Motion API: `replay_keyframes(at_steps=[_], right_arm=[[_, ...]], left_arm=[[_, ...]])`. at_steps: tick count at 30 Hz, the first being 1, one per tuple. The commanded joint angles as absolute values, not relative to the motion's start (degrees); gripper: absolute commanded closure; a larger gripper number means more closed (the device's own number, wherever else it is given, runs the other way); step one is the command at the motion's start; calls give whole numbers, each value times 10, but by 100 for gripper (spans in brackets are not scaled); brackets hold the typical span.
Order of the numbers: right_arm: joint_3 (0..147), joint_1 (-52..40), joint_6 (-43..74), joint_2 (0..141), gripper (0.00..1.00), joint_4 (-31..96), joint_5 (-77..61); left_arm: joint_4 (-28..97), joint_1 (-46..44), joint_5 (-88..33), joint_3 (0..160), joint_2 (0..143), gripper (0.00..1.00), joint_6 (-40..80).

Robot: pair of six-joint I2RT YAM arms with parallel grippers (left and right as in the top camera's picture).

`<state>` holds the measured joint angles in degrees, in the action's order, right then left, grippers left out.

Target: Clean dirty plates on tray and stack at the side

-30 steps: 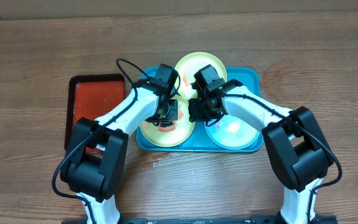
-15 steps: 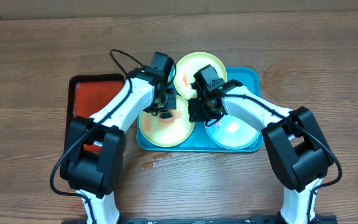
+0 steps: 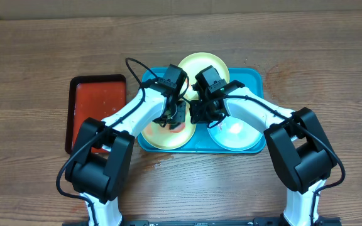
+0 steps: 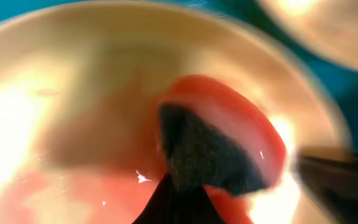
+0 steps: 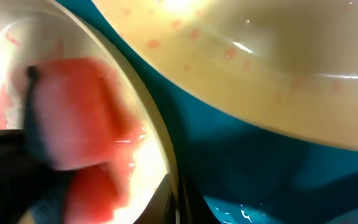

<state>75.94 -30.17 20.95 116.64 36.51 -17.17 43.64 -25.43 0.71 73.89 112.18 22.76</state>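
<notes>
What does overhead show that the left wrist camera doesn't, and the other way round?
Only overhead: the red tray left of the blue tray, the mint plate, and the right hand close beside the left hand. Only left wrist: wet red smears across the plate, close but blurred. Both: the red sponge with its dark face, the near yellow plate under the left hand, the far yellow-green plate, and blue tray between them.
</notes>
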Motion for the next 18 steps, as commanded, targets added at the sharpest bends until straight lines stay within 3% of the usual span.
replay_keyframes(at_steps=[1, 9, 18], right_arm=[[763, -299, 210, 1173, 96, 365, -165], [794, -299, 210, 1170, 96, 402, -124], [886, -302, 180, 1157, 96, 484, -67]], left_arm=[[484, -244, 197, 727, 1130, 96, 264], [530, -215, 239, 773, 1102, 96, 289], [541, -147, 106, 832, 1006, 96, 283]])
